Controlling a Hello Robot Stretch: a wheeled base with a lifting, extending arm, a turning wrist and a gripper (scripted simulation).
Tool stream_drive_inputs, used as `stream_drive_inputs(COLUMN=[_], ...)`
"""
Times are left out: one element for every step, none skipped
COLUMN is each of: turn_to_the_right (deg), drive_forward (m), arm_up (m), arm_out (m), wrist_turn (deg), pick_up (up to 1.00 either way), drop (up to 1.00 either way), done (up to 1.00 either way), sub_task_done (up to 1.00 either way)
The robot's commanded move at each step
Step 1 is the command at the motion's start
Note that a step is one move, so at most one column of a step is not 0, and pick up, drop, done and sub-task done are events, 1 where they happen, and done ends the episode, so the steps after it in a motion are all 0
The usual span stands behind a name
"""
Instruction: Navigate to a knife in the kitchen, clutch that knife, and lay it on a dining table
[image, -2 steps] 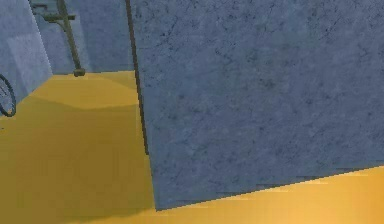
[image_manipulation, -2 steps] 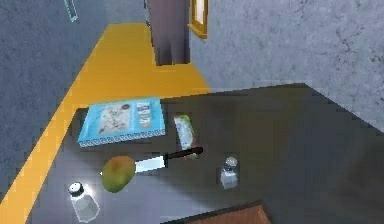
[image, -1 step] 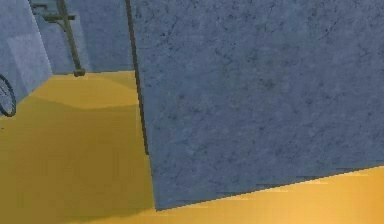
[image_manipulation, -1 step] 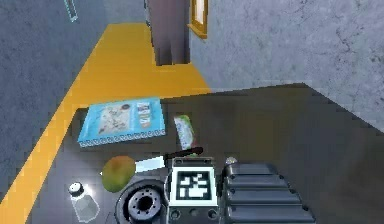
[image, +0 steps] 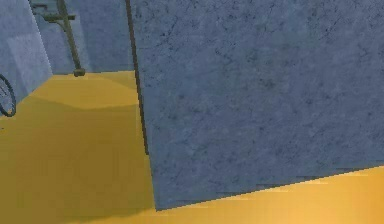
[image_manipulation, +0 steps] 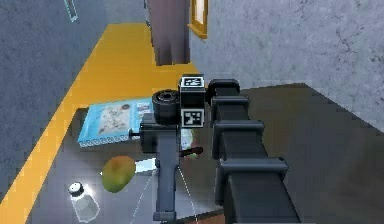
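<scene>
Reaching over a dark tabletop (image_manipulation: 300, 110), the arm (image_manipulation: 250, 170) puts the gripper (image_manipulation: 163, 185) among a flat blue thing (image_manipulation: 108, 122), a yellow-green fruit (image_manipulation: 120, 175) and a small shaker (image_manipulation: 82, 197), probably to get at the knife. A pale sliver (image_manipulation: 147, 164) just beside the gripper may be that knife; it is too small to tell. Whether the fingers hold anything cannot be told, nor how the jaws stand. Ahead, a blue wall (image: 260, 90) hides the room beyond

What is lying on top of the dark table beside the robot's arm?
A flat light blue thing, a yellow-green fruit and a small shaker. The arm and gripper cover part of the table; what lies under them is hidden.
</scene>
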Motion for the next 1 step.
stream_drive_inputs(turn_to_the_right=[0.0], drive_forward=[0.0], arm_up=[0.0], arm_out=[0.0], wrist_turn=[45.0], pick_up=[0.0], drop=[0.0], done=[0.0], sub_task_done=[0.0])
